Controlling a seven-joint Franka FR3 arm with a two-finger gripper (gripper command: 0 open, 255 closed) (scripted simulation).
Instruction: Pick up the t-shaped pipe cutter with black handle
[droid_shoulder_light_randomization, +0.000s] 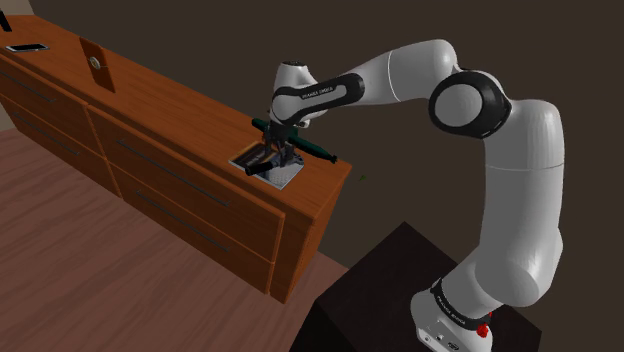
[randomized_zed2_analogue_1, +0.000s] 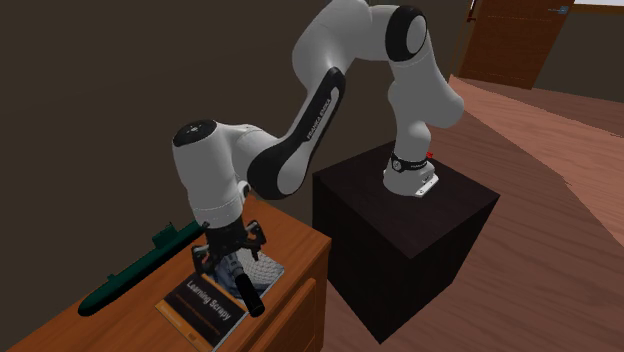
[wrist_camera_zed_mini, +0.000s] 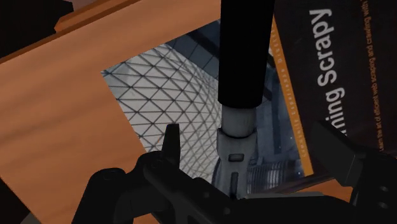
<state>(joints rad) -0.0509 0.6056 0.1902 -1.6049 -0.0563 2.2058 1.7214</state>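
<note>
The pipe cutter (wrist_camera_zed_mini: 240, 76) has a thick black handle and a grey stem. It lies on a book (wrist_camera_zed_mini: 159, 83) at the near end of the wooden dresser (droid_shoulder_light_randomization: 180, 120). My gripper (wrist_camera_zed_mini: 254, 156) hangs straight over it, open. The grey stem sits between the fingers (wrist_camera_zed_mini: 170, 147), which stand clear of it on both sides. In the second exterior view the black handle (randomized_zed2_analogue_1: 250, 296) sticks out from under the gripper (randomized_zed2_analogue_1: 232, 262) toward the dresser's front edge. In the shoulder view the gripper (droid_shoulder_light_randomization: 275, 152) is low over the book (droid_shoulder_light_randomization: 282, 178), with the cutter (droid_shoulder_light_randomization: 260, 168) under it.
The book's dark cover (randomized_zed2_analogue_1: 205, 312) reads "Learning Scrapy". A long dark green model (randomized_zed2_analogue_1: 130, 270) lies just behind the book along the dresser top. A small upright object (droid_shoulder_light_randomization: 95, 62) and a flat item (droid_shoulder_light_randomization: 28, 47) sit at the dresser's far end. The black stand (randomized_zed2_analogue_1: 400, 230) is beside the dresser.
</note>
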